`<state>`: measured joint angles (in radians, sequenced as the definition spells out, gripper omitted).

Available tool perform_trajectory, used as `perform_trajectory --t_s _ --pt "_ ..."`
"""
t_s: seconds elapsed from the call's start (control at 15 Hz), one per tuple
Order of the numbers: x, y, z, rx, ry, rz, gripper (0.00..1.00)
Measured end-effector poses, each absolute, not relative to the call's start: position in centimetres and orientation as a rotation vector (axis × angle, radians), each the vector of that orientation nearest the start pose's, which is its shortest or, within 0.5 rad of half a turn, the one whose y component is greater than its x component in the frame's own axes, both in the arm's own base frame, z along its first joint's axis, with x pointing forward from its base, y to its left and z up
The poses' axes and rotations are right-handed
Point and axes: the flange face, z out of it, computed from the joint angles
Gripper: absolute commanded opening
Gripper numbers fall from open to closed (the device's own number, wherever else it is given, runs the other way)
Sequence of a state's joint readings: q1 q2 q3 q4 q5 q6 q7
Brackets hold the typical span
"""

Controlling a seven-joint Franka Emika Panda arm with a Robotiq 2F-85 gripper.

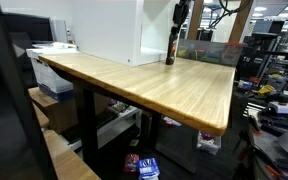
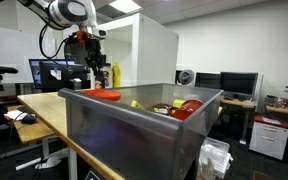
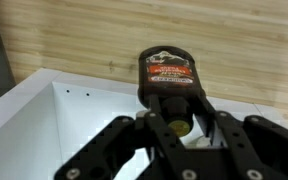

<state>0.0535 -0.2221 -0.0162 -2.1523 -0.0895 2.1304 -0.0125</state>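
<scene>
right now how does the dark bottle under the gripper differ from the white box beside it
The bottle is dark with a red label; the white box is plain. The bottle is slim and low; the box is broad and far taller. The gripper straddles the bottle, not the box. Both stand upright on the wooden table.

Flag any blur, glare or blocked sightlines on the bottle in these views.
Wrist view: bottle clear, label print unreadable, gripper dark and soft. In an exterior view, the grey bin fills the foreground, blurred. In an exterior view, the bottle is small against a white box.
</scene>
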Motion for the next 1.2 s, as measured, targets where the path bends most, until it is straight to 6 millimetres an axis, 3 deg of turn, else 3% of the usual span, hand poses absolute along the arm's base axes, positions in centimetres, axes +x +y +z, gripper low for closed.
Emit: perform_trajectory --t_s 0.8,1.2 --pt "50.9 2.6 51.7 -3.188 -0.178 -0.393 0.08" --pt "50.5 4.1 53.2 -3.172 -0.218 -0.473 0.08"
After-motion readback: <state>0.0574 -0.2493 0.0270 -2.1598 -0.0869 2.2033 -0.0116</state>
